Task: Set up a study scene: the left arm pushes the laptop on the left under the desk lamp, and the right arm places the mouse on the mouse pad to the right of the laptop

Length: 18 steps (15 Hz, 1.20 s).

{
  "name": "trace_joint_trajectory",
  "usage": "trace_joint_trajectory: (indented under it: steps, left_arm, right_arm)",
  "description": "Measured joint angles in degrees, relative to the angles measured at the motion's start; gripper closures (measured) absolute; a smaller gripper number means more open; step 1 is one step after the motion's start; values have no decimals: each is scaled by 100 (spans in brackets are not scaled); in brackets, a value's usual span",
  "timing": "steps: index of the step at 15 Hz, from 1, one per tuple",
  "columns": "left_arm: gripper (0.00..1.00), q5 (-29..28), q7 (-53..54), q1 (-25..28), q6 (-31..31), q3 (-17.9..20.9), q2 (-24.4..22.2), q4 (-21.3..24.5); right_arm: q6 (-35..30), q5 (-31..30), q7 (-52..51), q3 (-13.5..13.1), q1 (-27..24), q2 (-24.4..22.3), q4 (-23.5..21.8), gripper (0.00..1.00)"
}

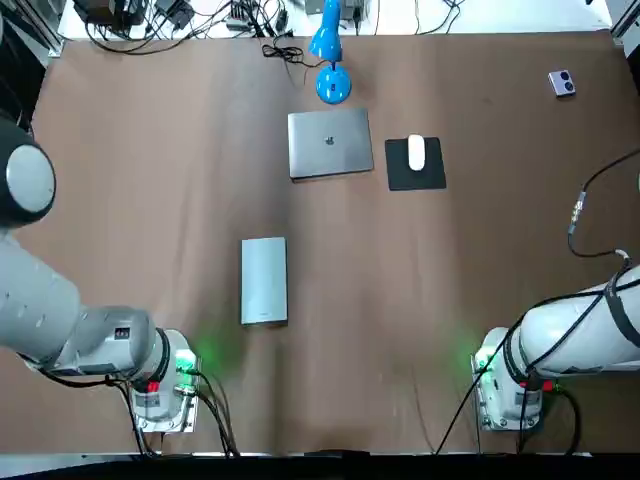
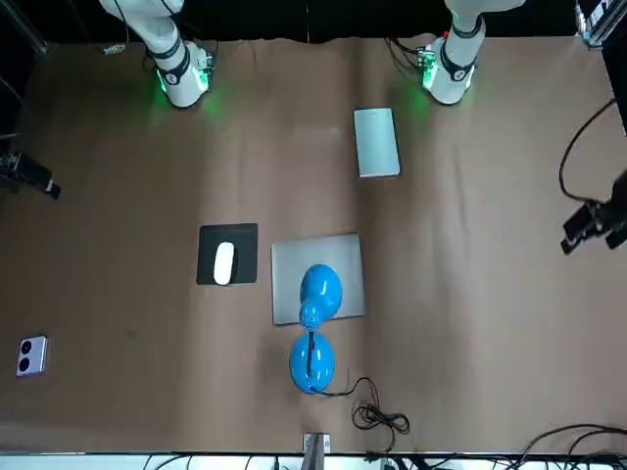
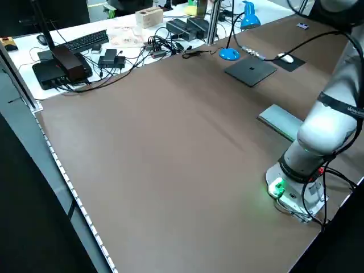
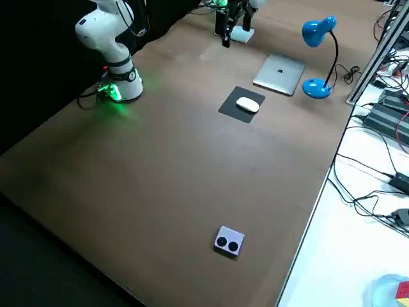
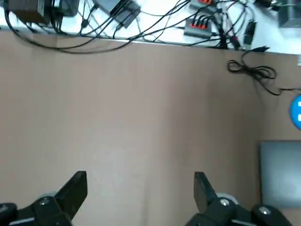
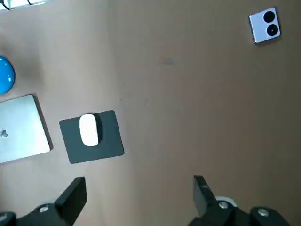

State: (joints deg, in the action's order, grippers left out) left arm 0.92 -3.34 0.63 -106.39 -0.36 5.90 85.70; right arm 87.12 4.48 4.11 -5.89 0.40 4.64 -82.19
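Under the blue lamp [image 1: 333, 86] lies a closed, silver laptop [image 1: 329, 142].

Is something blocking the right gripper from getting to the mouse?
No, nothing visible. Only bare table lies between the open right gripper and the mouse, which already sits on the pad.

Front view: lamp head [image 2: 319, 287] covers part of laptop [image 2: 290, 262]. Left wrist view: laptop cut by edge.
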Motion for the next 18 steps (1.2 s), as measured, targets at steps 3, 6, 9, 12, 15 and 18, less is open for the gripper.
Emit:
trace_joint_trajectory:
  steps: [3, 6, 9, 12, 15, 18]
  left_arm:
    - [0, 0, -1, -174, 317, 1, -375, -2]
    - [0, 0, 0, -184, 648, 16, -674, -11]
    - [0, 1, 0, -182, 1257, 28, -968, -195]
    - [0, 1, -2, -176, 1416, 25, -957, -262]
    - [0, 1, -2, -133, 1565, 26, -871, -211]
    - [0, 9, -2, -129, 1573, 22, -831, -203]
  right_arm:
    - [0, -14, -1, 1, 0, 0, 0, 0]
    - [0, -21, -2, 1, 0, 0, 0, 0]
    - [0, -22, -3, 23, 9, 0, 2, 0]
    - [0, -22, -14, 43, 20, 0, 3, 0]
    - [0, -86, 0, 139, 226, -10, 12, 0]
    - [-8, -132, 13, 142, 271, -12, 11, 0]
